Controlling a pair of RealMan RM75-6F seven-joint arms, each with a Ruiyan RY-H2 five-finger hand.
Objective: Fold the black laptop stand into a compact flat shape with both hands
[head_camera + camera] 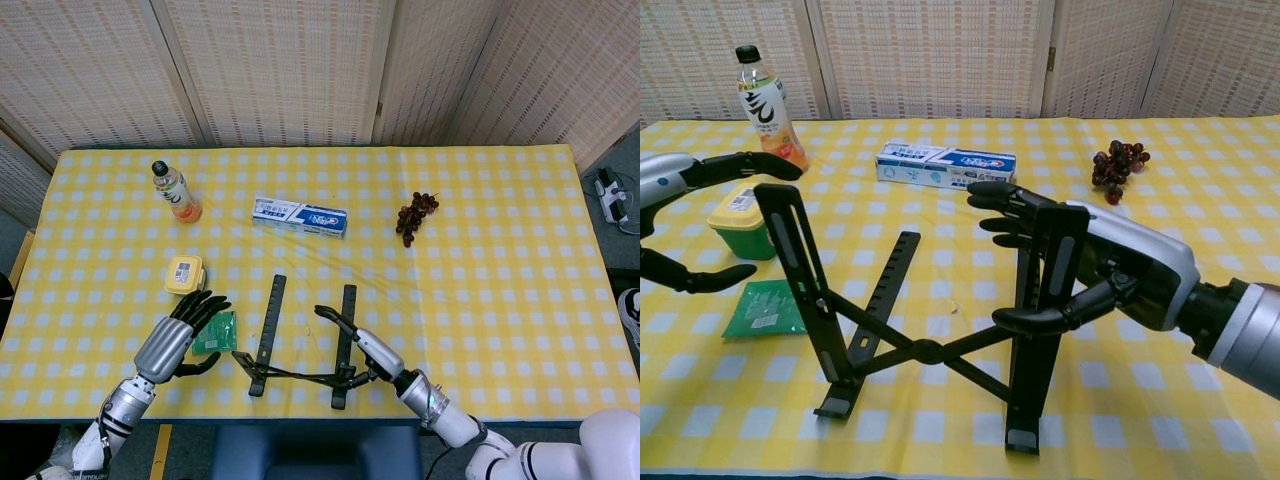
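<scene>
**Black stand upright between two spread hands**

Black metal laptop stand (925, 345) sits unfolded at the near edge of the yellow-and-white checked tablecloth (480, 290), its two slotted uprights raised and joined low down by crossed bars. Left hand (680, 225) hangs to the left of the stand, apart from it, fingers spread wide and holding nothing; in the head view it (178, 335) lies partly over a flat green packet (215, 332). Right hand (1095, 265) reaches in from the right, fingers extended past the right upright and thumb curved below, open around the bar; whether it touches cannot be told. Behind stand a yellow-lidded green tub (742, 220), closed, and a capped bottle of orange drink (767, 105). A blue-and-white toothpaste box (945, 166) and dark red grapes (1117, 167) lie farther back
</scene>
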